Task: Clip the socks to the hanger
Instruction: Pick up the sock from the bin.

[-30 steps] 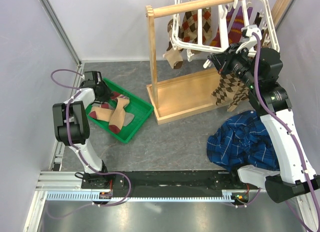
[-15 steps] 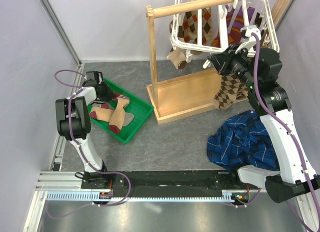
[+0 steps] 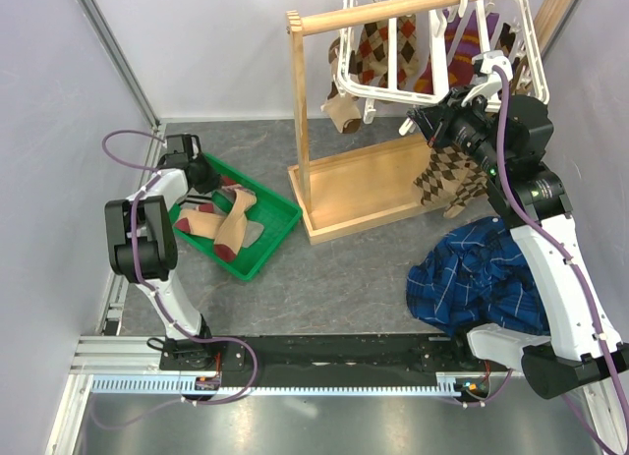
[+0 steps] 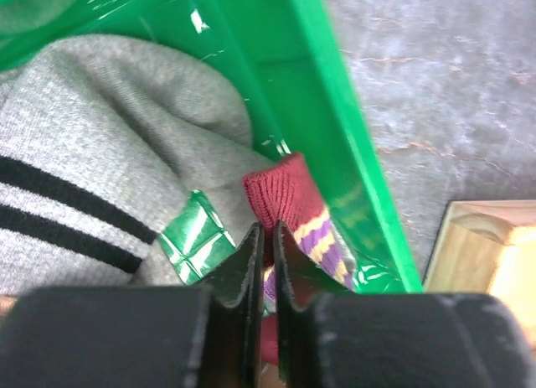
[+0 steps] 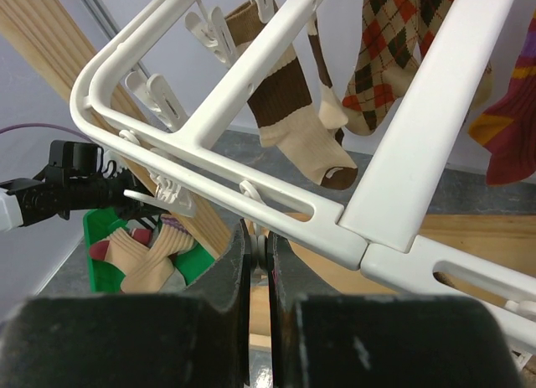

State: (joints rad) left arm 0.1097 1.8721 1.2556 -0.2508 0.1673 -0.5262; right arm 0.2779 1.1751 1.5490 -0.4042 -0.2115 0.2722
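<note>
DESK: What lies nearest the arms' bases, on this side of the wooden rail stand (image 3: 369, 185)?

PHOTOGRAPHER: A crumpled blue plaid cloth (image 3: 482, 278), in front of the stand's right end. It has no part in the job.

DESK: And the socks?

PHOTOGRAPHER: They are left of the stand, in a green tray (image 3: 278, 241). Tan socks (image 3: 221, 219) with maroon toes lie crossed there, beside a grey sock (image 4: 109, 153) with dark stripes. The left gripper (image 4: 265, 230) dips into the tray. Its fingers are closed to a slit on the edge of a maroon-cuffed sock (image 4: 286, 194). It probably pinches the cuff because that is the end a clip will take.

DESK: The right arm?

PHOTOGRAPHER: It is raised at the stand's right end, where the white grid hanger (image 5: 251, 78) hooks over the rail. The right gripper (image 5: 255, 230) sits just under the frame's outer bar, fingers pressed together. Whether they nip a clip (image 5: 159, 95) or anything else cannot be made out. The arm looks posted there to steady the hanger for the incoming sock.

DESK: What hangs farthest back?

PHOTOGRAPHER: Beyond the frame, argyle socks (image 5: 394, 53) and a brown-banded sock (image 5: 289, 111) dangle from pegs. With several socks in the tray, the job appears to be at the pickup, and the clipping is not yet done.
</note>
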